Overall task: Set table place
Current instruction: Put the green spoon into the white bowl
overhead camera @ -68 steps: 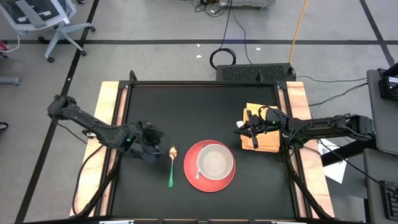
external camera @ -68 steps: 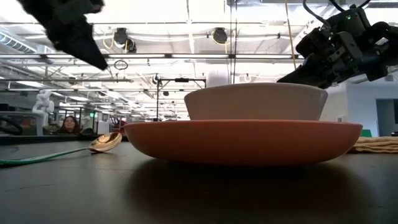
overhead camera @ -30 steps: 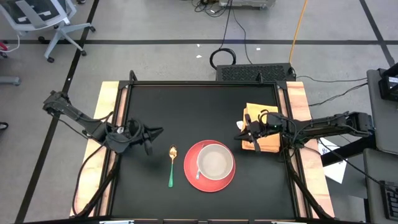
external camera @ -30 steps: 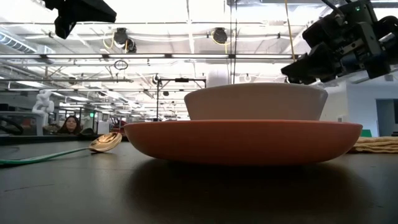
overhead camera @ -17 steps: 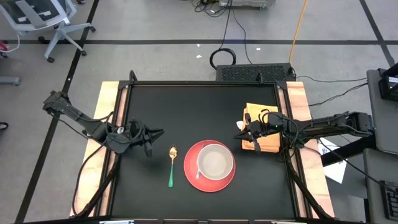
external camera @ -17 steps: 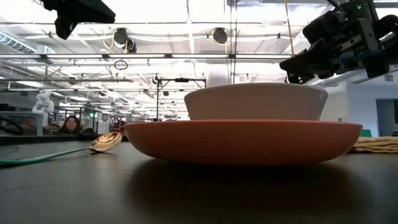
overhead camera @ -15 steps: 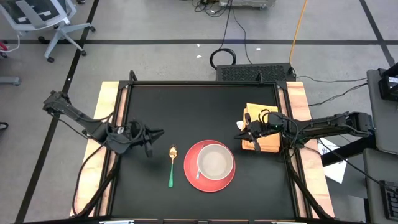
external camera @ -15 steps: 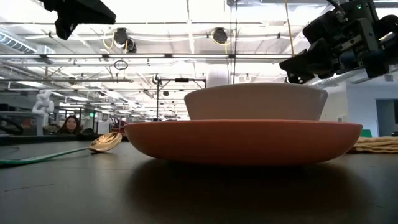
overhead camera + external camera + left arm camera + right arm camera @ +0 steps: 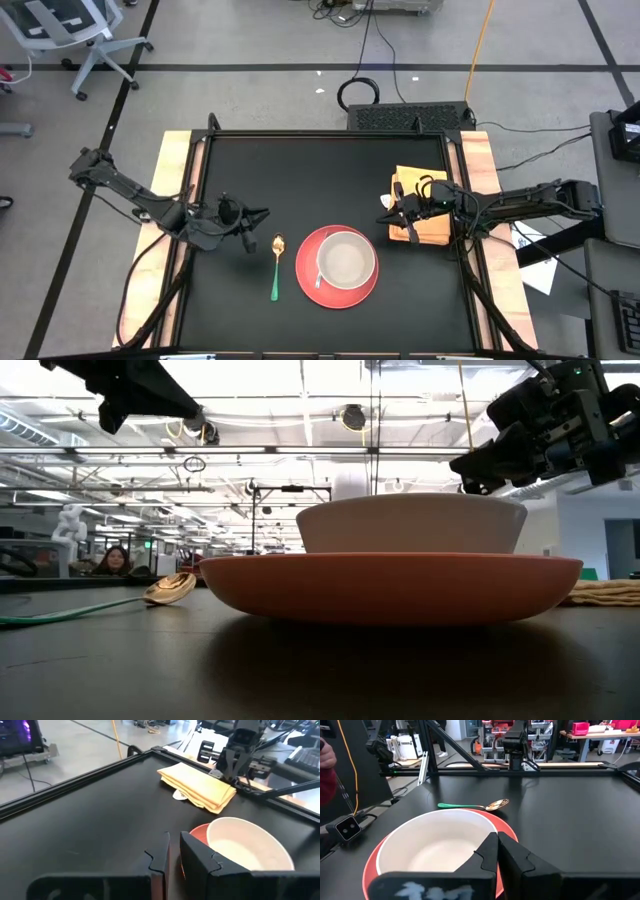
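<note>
Matte black table [image 9: 330, 170] bears round red plate [image 9: 305, 282], white bowl [image 9: 346, 260]

The square counter [image 9: 330, 170] has a matte black top, a black metal rim and pale wooden strips along two sides. On it, a round salmon-red plate [image 9: 306, 283] carries a plain white bowl [image 9: 346, 259]. The spoon [image 9: 276, 266] has a gold-coloured bowl and a bright green handle. The folded cloth napkin [image 9: 432, 228] is plain mustard yellow. Both arms are dark, nearly black.
</note>
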